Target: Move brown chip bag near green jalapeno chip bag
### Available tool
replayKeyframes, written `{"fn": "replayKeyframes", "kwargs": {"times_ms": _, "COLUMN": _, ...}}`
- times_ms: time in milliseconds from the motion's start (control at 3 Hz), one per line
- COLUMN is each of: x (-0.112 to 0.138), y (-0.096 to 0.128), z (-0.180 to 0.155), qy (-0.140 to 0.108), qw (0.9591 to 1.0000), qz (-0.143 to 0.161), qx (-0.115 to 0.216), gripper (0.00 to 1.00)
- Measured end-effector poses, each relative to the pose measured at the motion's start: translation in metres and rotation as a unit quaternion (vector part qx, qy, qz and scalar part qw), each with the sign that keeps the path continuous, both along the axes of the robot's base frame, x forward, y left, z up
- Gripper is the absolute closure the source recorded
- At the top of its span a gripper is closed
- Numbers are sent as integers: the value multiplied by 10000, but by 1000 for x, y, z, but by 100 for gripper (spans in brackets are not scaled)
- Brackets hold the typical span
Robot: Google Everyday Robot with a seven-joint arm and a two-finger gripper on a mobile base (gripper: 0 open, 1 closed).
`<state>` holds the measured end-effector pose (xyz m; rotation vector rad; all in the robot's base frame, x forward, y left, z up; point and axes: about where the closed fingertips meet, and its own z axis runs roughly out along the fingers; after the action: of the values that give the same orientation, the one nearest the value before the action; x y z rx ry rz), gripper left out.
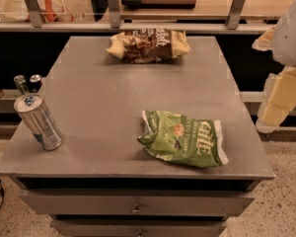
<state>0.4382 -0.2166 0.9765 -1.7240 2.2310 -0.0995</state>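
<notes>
Grey table (pixel 103 98) with drawers below fills the view; the pincer (pixel 278 102) hangs beyond the table's right edge, touching nothing, and it is spread wide open; nearest it, the green jalapeno chip bag (pixel 185 138) lies toward the front right corner; the brown chip bag (pixel 149 44) lies mid far edge, well apart; a silver can (pixel 38 121) sits by the front left corner.

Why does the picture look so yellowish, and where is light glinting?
Camera view: warm dim light tints everything; sheen shows on the green jalapeno chip bag, the brown chip bag and the can; soft shadows hug each on the table; the gripper, beyond the table's right edge, looks brightest.
</notes>
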Motion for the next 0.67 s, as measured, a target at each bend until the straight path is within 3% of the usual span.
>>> {"fn": "replayKeyframes", "kwargs": {"times_ms": 667, "x": 11, "y": 1, "z": 4, "qy": -141, "qw": 9999, "qz": -20, "qx": 14, "gripper": 0}}
